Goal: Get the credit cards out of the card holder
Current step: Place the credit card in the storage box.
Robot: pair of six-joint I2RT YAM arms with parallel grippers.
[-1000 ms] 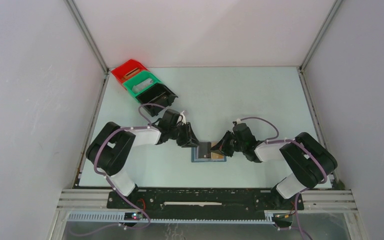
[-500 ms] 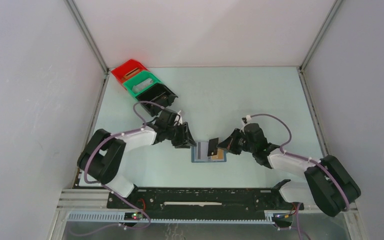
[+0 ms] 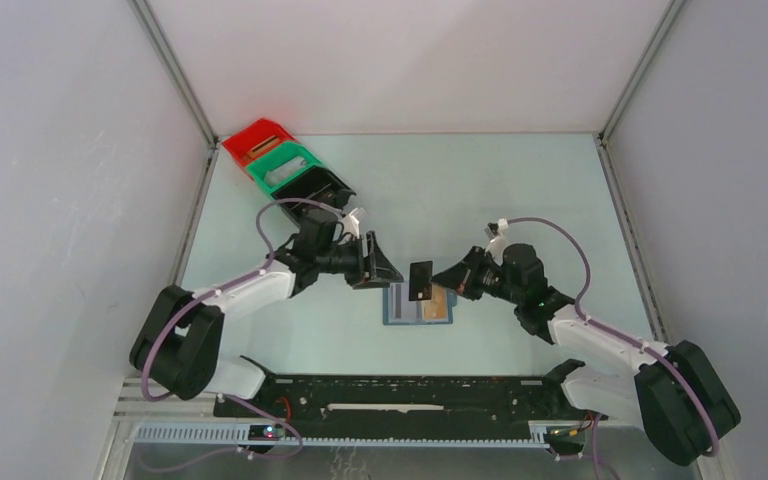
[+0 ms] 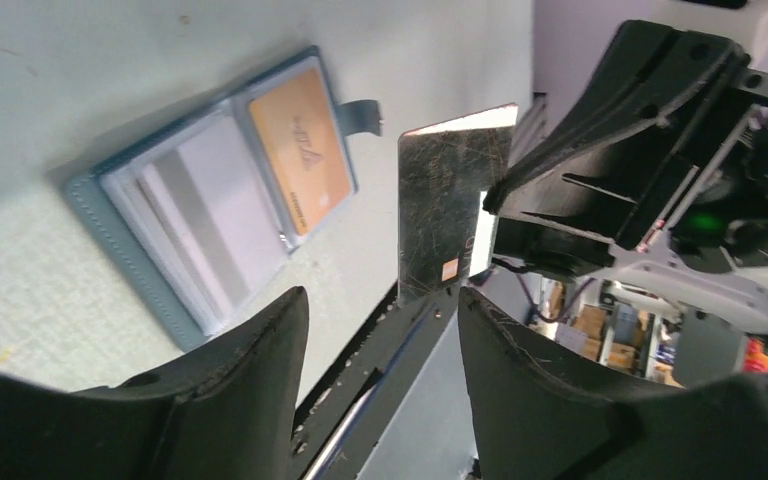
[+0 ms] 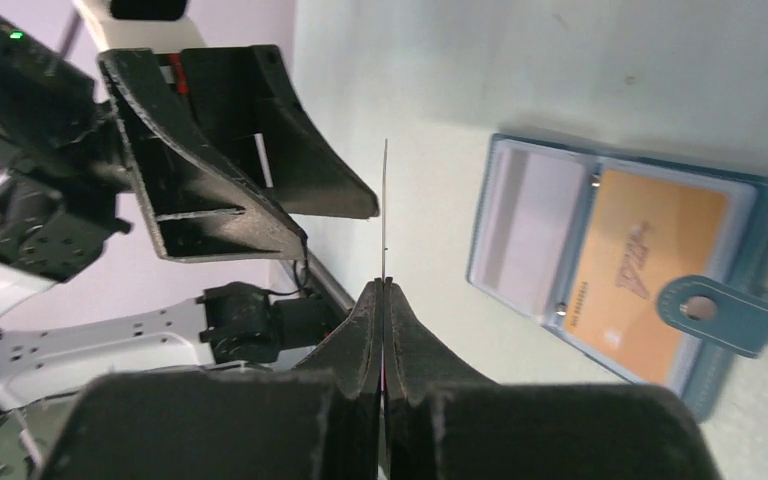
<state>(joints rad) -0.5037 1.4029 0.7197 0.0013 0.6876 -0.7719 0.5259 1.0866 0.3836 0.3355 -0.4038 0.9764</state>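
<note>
The blue card holder (image 3: 390,318) lies open on the table between both arms, with an orange card (image 4: 300,150) and silvery grey cards (image 4: 200,200) in its sleeves. A dark, scratched credit card (image 3: 421,281) hangs upright just above the holder's far edge. My right gripper (image 5: 384,283) is shut on this dark card's (image 5: 385,200) lower edge, which shows edge-on in the right wrist view. My left gripper (image 4: 382,300) stands open and empty, left of the dark card (image 4: 445,200) and apart from it, its jaws facing the card.
Red (image 3: 257,139), green (image 3: 285,165) and black (image 3: 317,190) bins stand in a row at the back left. The holder's strap tab (image 5: 725,310) sticks out on its orange-card side. White walls enclose the table.
The right gripper has pulled the dark card out of the holder and raised it. The left gripper has let go, moved up and opened wider.
</note>
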